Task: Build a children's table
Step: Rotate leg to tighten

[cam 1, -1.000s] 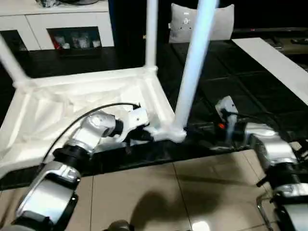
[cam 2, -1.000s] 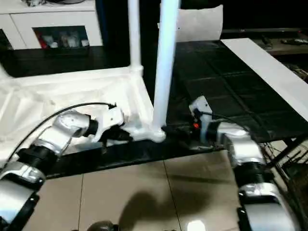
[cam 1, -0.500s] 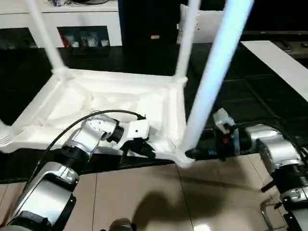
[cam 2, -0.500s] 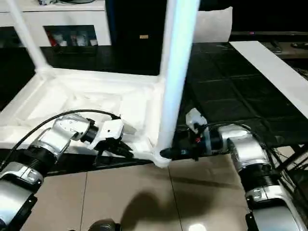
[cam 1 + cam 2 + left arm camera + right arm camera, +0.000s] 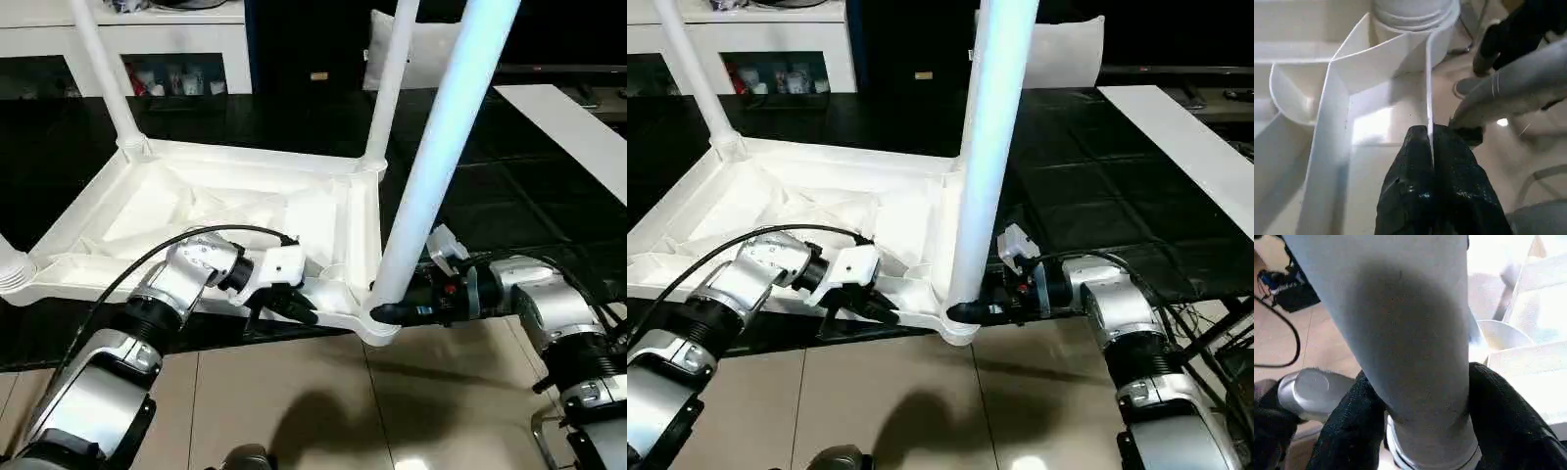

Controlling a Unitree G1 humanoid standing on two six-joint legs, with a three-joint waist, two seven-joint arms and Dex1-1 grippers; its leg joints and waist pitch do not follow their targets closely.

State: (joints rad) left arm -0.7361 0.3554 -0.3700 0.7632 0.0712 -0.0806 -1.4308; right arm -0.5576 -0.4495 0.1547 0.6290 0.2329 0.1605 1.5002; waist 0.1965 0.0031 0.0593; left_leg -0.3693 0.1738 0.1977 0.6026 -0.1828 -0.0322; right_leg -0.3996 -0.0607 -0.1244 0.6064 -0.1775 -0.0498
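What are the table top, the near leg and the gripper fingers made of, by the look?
Table top: likely moulded plastic, white, thin ribs underneath, slight sheen. Near leg: apparently the same white plastic, smooth and glossy. Left gripper's fingers: black, matte, slightly textured, possibly rubber or plastic; can't tell which.

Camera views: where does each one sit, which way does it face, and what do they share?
Head pair: looks forward and down at the upturned table top, both silver forearms in view.
Left wrist: looks along the left gripper, shut on a thin rib of the table top.
Right wrist: looks along the right gripper, its fingers either side of the near leg.
Shared: the near leg in its corner socket.
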